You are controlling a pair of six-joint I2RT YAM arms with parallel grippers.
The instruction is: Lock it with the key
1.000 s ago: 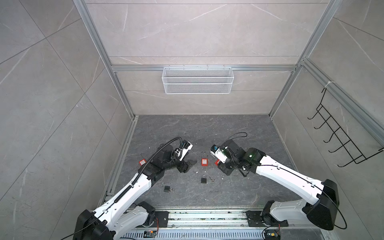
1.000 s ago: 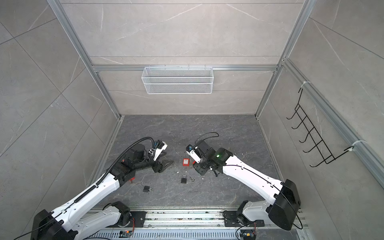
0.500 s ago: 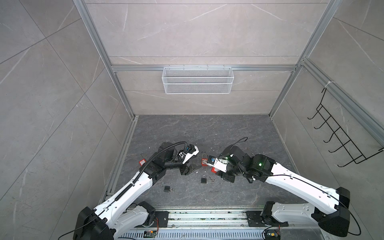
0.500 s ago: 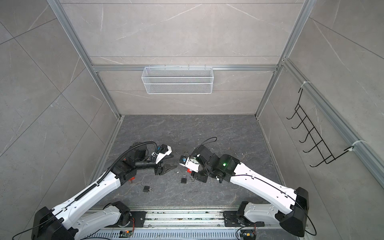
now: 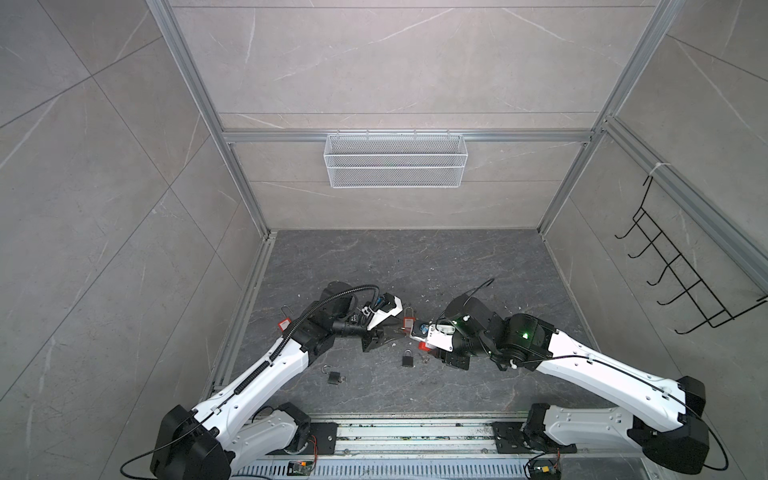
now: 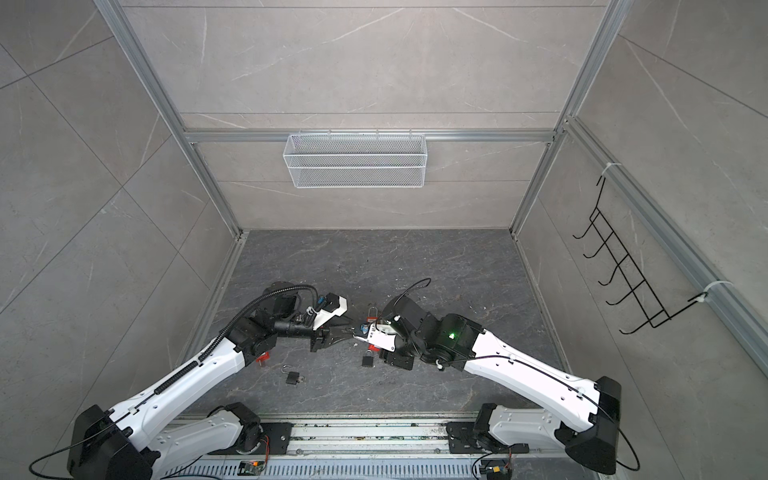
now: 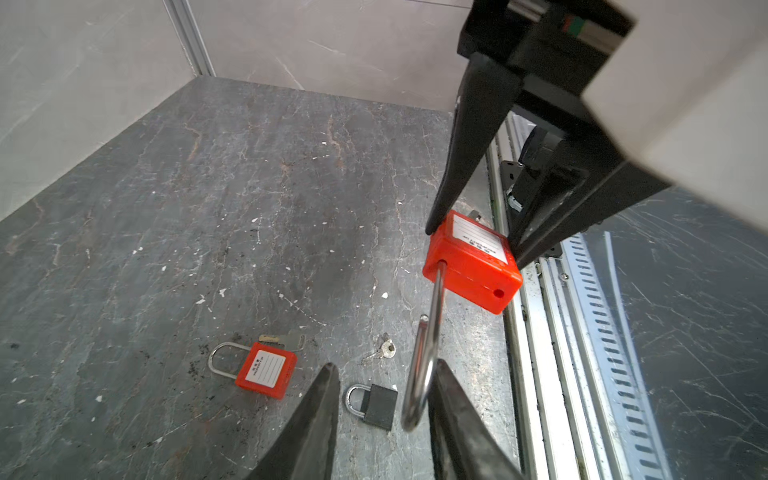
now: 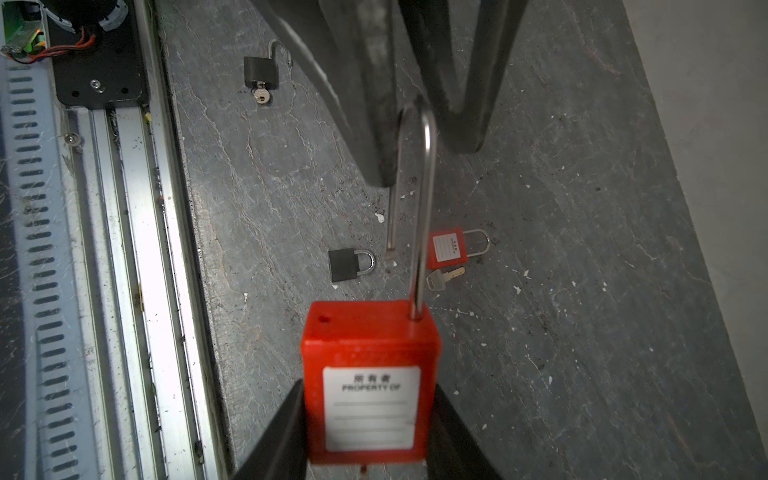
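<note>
Padlock (image 8: 370, 332), a boxy red plastic body with a white paper label, sits clamped between the black fingers of the right gripper (image 8: 370, 388), held above the floor (image 7: 208, 208). Its long steel shackle (image 7: 428, 332) stands sprung out of one hole and reaches between the jaws of the left gripper (image 7: 384, 365). Those jaws stand apart, and the polished bow lies against one finger only. On the floor below the padlock lie a black padlock (image 7: 378, 405) with its shackle shut, small silver keys (image 7: 384, 349), and a smaller red padlock (image 7: 266, 370) with a flat silver key (image 7: 286, 340) just beside it. Farther from the padlock lies a second black padlock (image 8: 259, 70), hooked open, with a key in its base. The floor is dark, veined, speckled stone. Well beyond the padlock, a white wire-mesh basket (image 5: 395, 166) hangs on the back wall, oblong, with only wall tile showing through its mesh
</note>
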